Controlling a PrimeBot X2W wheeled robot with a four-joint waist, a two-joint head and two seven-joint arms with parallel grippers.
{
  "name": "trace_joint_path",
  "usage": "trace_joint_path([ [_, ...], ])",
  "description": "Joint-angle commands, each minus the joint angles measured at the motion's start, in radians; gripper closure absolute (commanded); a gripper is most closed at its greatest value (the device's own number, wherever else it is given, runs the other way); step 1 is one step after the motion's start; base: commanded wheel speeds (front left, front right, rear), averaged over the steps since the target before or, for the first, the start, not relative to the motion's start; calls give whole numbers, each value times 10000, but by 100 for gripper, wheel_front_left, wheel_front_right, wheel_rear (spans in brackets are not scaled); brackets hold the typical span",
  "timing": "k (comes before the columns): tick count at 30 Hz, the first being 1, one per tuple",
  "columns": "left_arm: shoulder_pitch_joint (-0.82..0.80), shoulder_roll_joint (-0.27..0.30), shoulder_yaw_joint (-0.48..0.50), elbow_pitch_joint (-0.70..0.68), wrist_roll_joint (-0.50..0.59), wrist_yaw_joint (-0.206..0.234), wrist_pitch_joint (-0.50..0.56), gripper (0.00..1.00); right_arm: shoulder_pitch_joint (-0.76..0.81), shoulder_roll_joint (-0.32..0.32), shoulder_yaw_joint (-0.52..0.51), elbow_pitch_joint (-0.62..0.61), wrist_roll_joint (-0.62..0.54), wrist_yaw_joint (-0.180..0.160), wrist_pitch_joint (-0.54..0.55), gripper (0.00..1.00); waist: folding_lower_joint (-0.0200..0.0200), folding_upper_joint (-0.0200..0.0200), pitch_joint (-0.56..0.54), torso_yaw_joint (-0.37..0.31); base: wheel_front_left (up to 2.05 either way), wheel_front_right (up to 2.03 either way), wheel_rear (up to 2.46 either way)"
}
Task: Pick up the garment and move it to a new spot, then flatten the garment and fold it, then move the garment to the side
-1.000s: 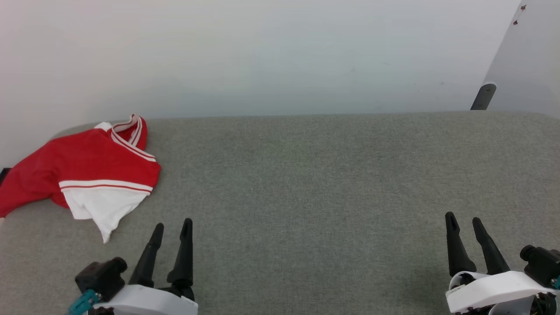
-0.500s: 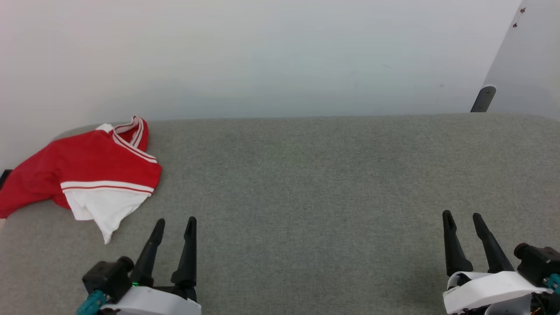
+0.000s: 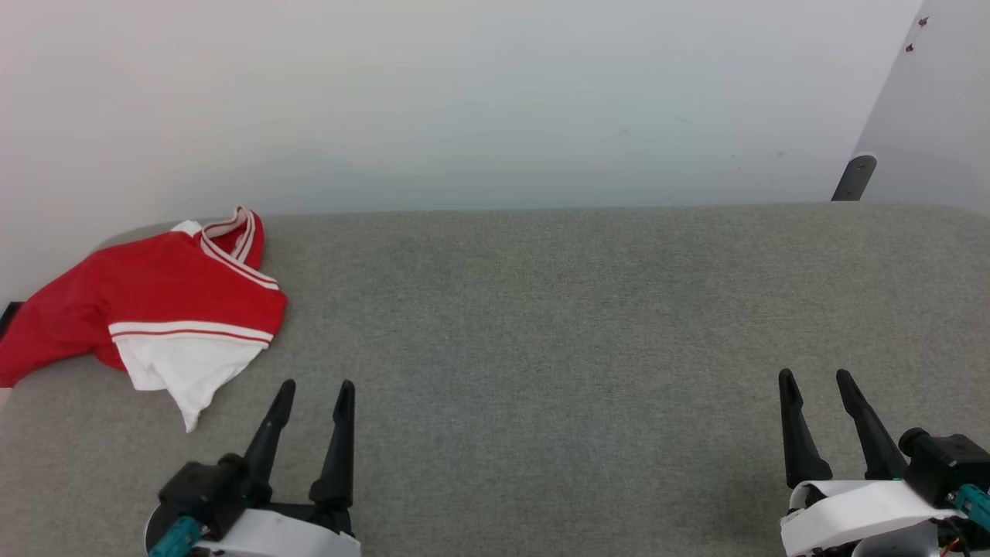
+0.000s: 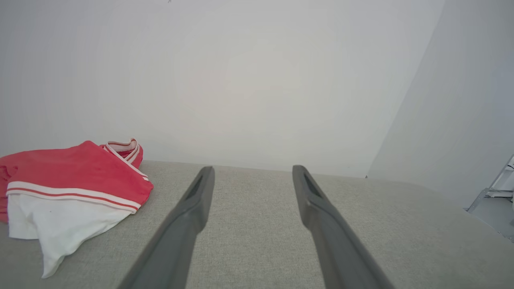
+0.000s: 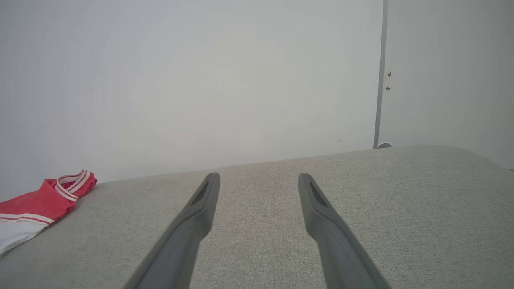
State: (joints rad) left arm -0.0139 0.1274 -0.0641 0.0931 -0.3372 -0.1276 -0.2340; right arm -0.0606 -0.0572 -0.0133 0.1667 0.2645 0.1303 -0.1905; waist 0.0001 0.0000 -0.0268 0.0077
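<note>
The garment point(image 3: 158, 298) is a red shirt with a white sleeve and striped trim, lying crumpled at the far left of the grey surface against the wall. It also lies at the left of the left wrist view as the garment point(image 4: 72, 188) and at the left edge of the right wrist view as the garment point(image 5: 38, 204). My left gripper point(image 3: 317, 389) stands open at the lower left, a short way to the right of the white sleeve and apart from it. My right gripper point(image 3: 816, 379) is open at the lower right, far from the shirt. Both hold nothing.
The grey fabric-covered surface point(image 3: 541, 325) runs wide across the scene and ends at a white wall point(image 3: 464, 100) behind. A second wall panel with a dark stub point(image 3: 853, 178) stands at the far right corner.
Both grippers have drifted slightly: the left one up and to the right, the right one a little left. The head view has tilted a bit, shifting the scene down. The shirt lies as before.
</note>
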Motion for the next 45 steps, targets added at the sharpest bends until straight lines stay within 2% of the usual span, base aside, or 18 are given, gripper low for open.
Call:
trace_joint_path([
  [1, 72, 40, -26, -66, 194, -34, -77, 0, -78, -8, 27, -71, -181, 7, -84, 0, -1, 0, -2, 1, 0, 0, 0],
  [15, 144, 89, -142, -214, 1043, -45, -321, 0, -12, 17, 37, -203, -1198, 7, -275, 0, -1, 0, -47, 44, 0, 0, 0],
  [26, 82, 17, -112, -201, 926, -47, -304, 0, 89, 34, 10, -242, -1287, 7, -219, 0, -1, 0, -58, 166, 0, 0, 0],
  [31, -99, -95, 234, 122, 900, 241, -302, 0, 135, -22, 200, -312, -1214, 7, -157, 0, -1, 0, -173, 821, 0, 0, 0],
  [40, -514, -85, 641, 754, 860, 654, -301, 0, -20, -122, 729, -179, -942, 6, -62, 0, -1, 0, -544, 2751, 0, 0, 0],
  [45, -735, -104, 730, 963, 637, 715, -210, 0, -110, -105, 1041, -19, -851, 6, -93, 0, -1, 0, -714, 3681, 0, 0, 0],
])
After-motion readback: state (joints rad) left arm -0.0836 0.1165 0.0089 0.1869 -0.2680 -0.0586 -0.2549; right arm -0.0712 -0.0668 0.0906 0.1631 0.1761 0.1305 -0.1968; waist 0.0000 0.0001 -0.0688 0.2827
